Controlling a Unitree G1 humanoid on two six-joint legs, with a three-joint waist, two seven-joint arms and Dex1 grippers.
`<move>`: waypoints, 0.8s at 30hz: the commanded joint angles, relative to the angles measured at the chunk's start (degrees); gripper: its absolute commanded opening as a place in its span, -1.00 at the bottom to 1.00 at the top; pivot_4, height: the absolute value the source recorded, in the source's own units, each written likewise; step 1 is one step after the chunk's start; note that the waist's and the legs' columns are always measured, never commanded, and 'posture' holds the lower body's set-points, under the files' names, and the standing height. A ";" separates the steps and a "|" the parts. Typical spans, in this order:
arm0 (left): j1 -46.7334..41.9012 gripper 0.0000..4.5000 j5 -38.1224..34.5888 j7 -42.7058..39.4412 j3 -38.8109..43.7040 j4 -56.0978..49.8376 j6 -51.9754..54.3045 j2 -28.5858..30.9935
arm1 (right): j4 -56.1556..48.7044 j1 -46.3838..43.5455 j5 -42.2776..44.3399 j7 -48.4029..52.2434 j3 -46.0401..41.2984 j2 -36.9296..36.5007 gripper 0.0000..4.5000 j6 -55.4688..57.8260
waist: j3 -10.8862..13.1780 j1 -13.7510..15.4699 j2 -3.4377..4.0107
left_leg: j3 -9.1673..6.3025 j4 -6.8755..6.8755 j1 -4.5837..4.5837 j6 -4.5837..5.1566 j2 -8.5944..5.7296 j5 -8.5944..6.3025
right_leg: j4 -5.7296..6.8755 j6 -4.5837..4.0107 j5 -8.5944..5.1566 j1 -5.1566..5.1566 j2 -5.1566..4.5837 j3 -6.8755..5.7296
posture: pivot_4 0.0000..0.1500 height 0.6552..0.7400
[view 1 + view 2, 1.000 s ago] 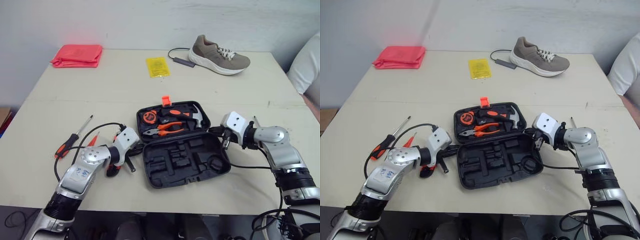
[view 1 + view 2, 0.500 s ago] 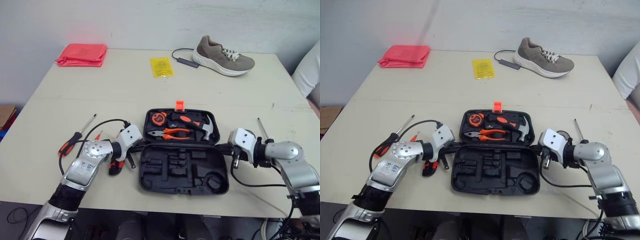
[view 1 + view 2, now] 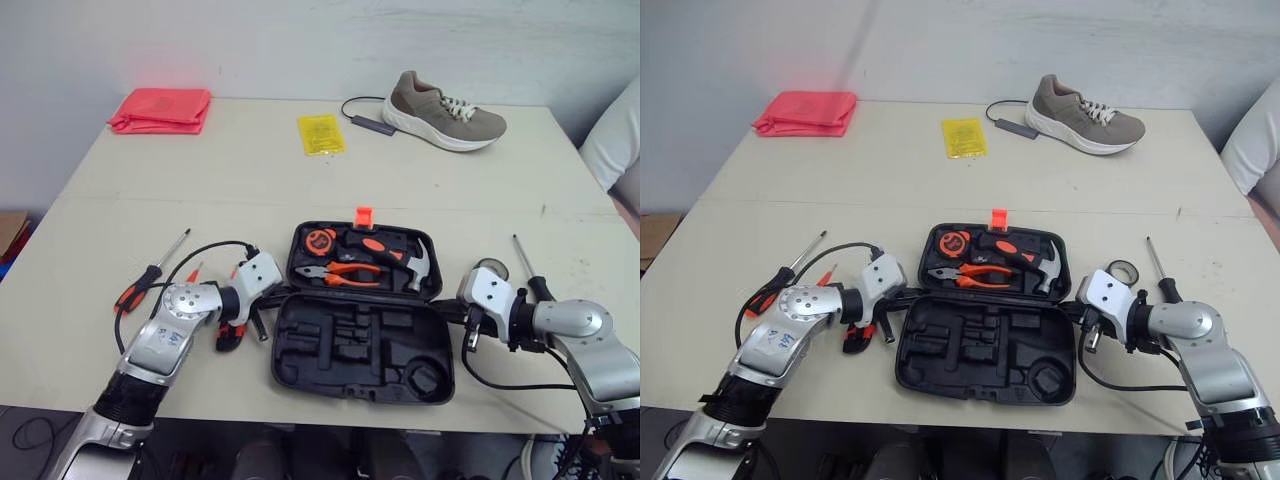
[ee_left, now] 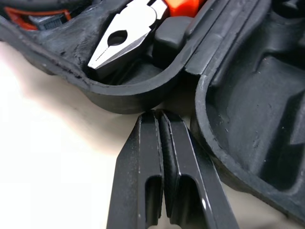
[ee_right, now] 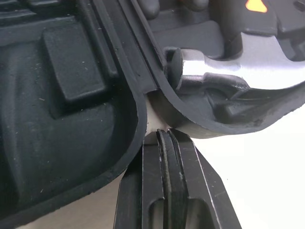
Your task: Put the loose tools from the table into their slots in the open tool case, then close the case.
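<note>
Black plastic tool case point(image 3: 300, 365) lies open near the front edge of the beige table point(image 3: 250, 190). It's squarer to that edge than a second ago, when it sat skewed. Left gripper point(image 4: 158, 119) and right gripper point(image 5: 164, 138) have jaws clenched on nothing, tips at the hinge ends. I read that as nudging. Red-and-black screwdriver point(image 3: 150, 272), black-handled screwdriver point(image 3: 528, 268) and tape roll point(image 3: 490, 268) are unslotted, so loading is pending.

The open tool case point(image 3: 352, 345) lies on the table point(image 3: 250, 190), and its far half holds pliers point(image 3: 338, 273), a hammer point(image 3: 400, 257) and a tape measure point(image 3: 320, 240). The left gripper point(image 3: 280, 297) sits at the case's left hinge end and the right gripper point(image 3: 448, 312) at its right. A red-handled screwdriver point(image 3: 150, 272) lies loose to the left, and a second screwdriver point(image 3: 527, 268) lies beside a tape roll point(image 3: 490, 268) to the right.
</note>
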 commanded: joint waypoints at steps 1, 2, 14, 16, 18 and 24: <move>0.63 -0.96 -0.96 -1.41 -0.62 -2.44 -0.37 -0.12 | -1.54 -0.57 0.58 -0.23 -0.85 -0.40 -1.00 -1.66 | 0.00 0.00 0.00 | 0.00 0.00 0.00 0.00 0.00 0.00 | 0.00 0.00 0.00 0.00 0.00 0.00 | 1.00 1.00; 0.67 -0.96 -0.95 -1.51 -0.47 -2.35 -0.48 -0.04 | -1.32 -0.58 0.57 -0.18 -0.89 -0.46 -1.00 -1.79 | 0.00 -0.01 0.00 | 0.00 0.00 0.00 0.00 -0.01 0.00 | 0.00 0.00 0.00 0.00 0.00 0.00 | 1.00 1.00; 9.87 -0.96 -13.99 -12.66 20.72 -9.88 -1.47 13.72 | -2.67 12.68 8.83 5.59 -20.85 -5.73 -1.00 -10.09 | 0.02 0.06 0.00 | -0.06 -0.08 -0.05 -0.01 0.04 -0.01 | -0.14 -0.02 -0.01 0.00 -0.19 0.07 | 1.00 1.00; 12.19 -0.86 -14.61 -13.83 26.53 -5.77 -4.51 16.01 | -2.45 17.15 10.71 6.52 -27.57 -5.98 -0.86 -10.66 | 0.02 0.02 -0.01 | -0.10 -0.08 -0.02 0.00 0.04 -0.01 | -0.21 -0.02 -0.01 0.06 -0.20 0.04 | 1.00 1.00; 13.66 -0.59 -15.22 -14.24 30.38 -2.66 -6.44 16.88 | -2.50 20.22 11.80 6.80 -31.82 -5.78 -0.54 -10.90 | 0.02 0.02 0.00 | -0.10 -0.10 0.05 0.03 0.02 -0.03 | -0.24 -0.02 -0.01 0.13 -0.20 0.05 | 1.00 1.00; 20.14 0.68 -13.75 -15.59 46.35 16.12 -16.30 21.97 | 4.36 30.82 13.19 6.99 -46.05 -1.81 0.84 -16.63 | 0.05 -0.23 -0.09 | -0.08 -0.28 0.05 -0.06 0.10 -0.21 | -0.41 -0.05 -0.03 0.09 -0.28 0.05 | 1.00 1.00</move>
